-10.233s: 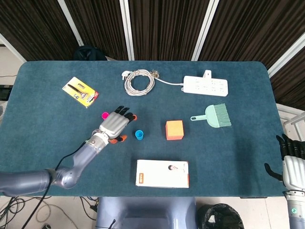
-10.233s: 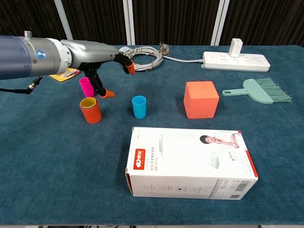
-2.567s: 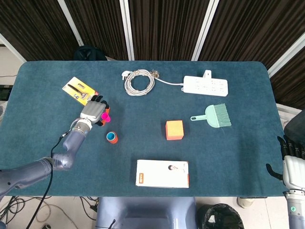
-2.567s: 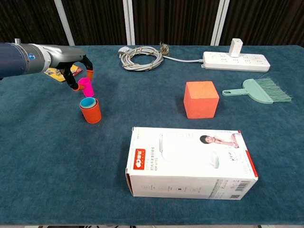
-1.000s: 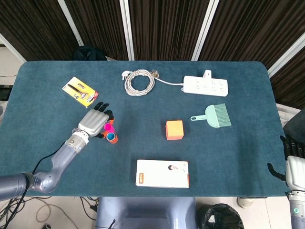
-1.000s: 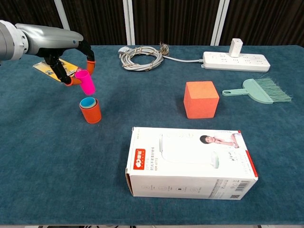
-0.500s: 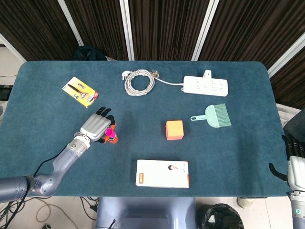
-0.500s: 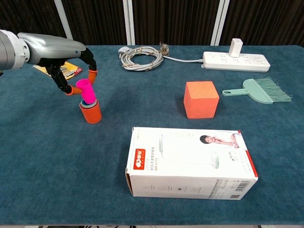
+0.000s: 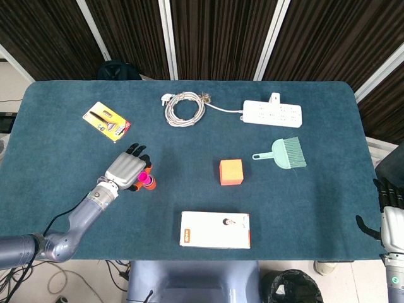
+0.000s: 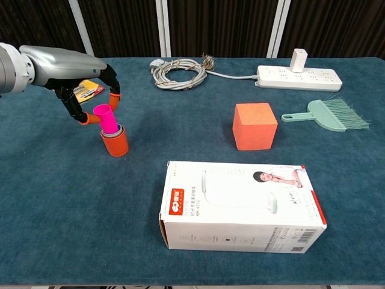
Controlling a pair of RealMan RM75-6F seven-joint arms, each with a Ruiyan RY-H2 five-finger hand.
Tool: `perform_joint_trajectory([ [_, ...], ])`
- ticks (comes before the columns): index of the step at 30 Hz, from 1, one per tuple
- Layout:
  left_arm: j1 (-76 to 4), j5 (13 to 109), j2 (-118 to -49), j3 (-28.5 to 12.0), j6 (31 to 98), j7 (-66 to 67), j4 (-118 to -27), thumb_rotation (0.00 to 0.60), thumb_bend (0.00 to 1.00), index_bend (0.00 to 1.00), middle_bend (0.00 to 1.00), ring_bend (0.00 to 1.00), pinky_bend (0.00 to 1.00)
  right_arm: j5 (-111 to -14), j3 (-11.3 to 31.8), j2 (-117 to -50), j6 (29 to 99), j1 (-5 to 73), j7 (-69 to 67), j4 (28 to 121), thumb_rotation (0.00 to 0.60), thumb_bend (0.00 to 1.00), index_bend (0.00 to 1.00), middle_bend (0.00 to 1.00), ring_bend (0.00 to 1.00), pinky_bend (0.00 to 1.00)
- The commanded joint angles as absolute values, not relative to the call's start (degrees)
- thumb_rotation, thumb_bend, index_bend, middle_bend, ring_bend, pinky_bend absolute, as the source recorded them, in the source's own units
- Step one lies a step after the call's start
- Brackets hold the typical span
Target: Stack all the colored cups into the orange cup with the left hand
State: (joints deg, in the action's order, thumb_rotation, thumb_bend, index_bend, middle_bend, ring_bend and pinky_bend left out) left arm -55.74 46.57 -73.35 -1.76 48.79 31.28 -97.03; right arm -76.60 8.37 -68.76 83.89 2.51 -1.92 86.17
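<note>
The orange cup (image 10: pixel 115 144) stands on the blue cloth left of centre, with the rim of a blue cup (image 10: pixel 114 130) just showing inside it. A pink cup (image 10: pixel 106 118) sits in that stack, sticking out high and leaning to the left. My left hand (image 10: pixel 90 78) reaches in from the left and pinches the pink cup near its rim between orange-tipped fingers. From above, the same hand (image 9: pixel 125 170) covers most of the stack, leaving the pink cup (image 9: pixel 145 178) and the orange cup's rim showing. My right hand (image 9: pixel 391 218) hangs off the table's right edge, holding nothing.
A white carton (image 10: pixel 240 205) lies in front of centre. An orange cube (image 10: pixel 254 125) stands to the right of the cups. A green brush (image 10: pixel 329 114), a power strip (image 10: pixel 299 77), a coiled cable (image 10: pixel 180 71) and a yellow packet (image 10: pixel 87 89) lie further back.
Over the last second my left hand carried the pink cup down from above the stack into the blue cup. It now sits lower and leans left. The right hand stayed put.
</note>
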Motion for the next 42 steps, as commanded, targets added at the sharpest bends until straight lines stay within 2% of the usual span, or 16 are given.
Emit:
perform_joint_trajectory([
  [1,-55.85,46.38,-73.53,-1.3,48.98,32.16,-96.61,0.6,0.33,0.33,0.24,0.0,0.0,-76.54,8.38,-68.75,83.86,2.51,-1.85,86.19,0.6,0.34,0.09,0.04,0.09,0.04],
  [9,-56.3,45.97,-73.54,-0.69,49.23,33.93,-96.81,0.6,0.27,0.1,0.19,0.0,0.0,-76.57,8.38,-68.69,83.92,2.48,-1.85,86.26,0.6,0.34,0.09,0.04,0.09,0.04],
  [16,-54.7,48.4,-71.56,-0.89,53.31,33.64,-100.12,0.6,0.27,0.06,0.18,0.0,0.0,-76.96,8.33,-68.56,84.02,2.49,-2.28,86.44,0.6,0.34,0.09,0.04,0.09,0.04],
  [20,-50.41,53.16,-69.51,-0.38,60.85,31.69,-103.53,0.6,0.27,0.06,0.17,0.0,0.0,-77.53,8.16,-68.48,84.07,2.55,-2.65,86.72,0.6,0.34,0.09,0.04,0.09,0.04],
  [27,-39.07,64.13,-65.37,3.31,77.48,26.67,-107.18,0.6,0.27,0.06,0.17,0.0,0.0,-79.12,7.58,-68.12,84.42,2.54,-3.41,87.94,0.6,0.34,0.09,0.04,0.09,0.04],
  [33,-27.97,75.97,-64.84,7.41,91.95,18.74,-104.36,0.6,0.27,0.06,0.17,0.0,0.0,-82.23,6.43,-67.62,85.72,2.4,-3.16,89.9,0.6,0.34,0.09,0.04,0.09,0.04],
  [37,-22.42,79.66,-65.45,9.8,96.54,14.3,-101.01,0.6,0.27,0.06,0.17,0.0,0.0,-83.98,5.9,-66.98,87.03,2.03,-2.84,91.32,0.6,0.34,0.09,0.04,0.09,0.04],
  [42,-17.16,81.05,-66.87,10.25,100.38,8.99,-96.51,0.6,0.27,0.08,0.17,0.0,0.0,-85.27,5.05,-66.07,87.21,1.85,-2.12,92.72,0.6,0.34,0.09,0.04,0.09,0.04],
])
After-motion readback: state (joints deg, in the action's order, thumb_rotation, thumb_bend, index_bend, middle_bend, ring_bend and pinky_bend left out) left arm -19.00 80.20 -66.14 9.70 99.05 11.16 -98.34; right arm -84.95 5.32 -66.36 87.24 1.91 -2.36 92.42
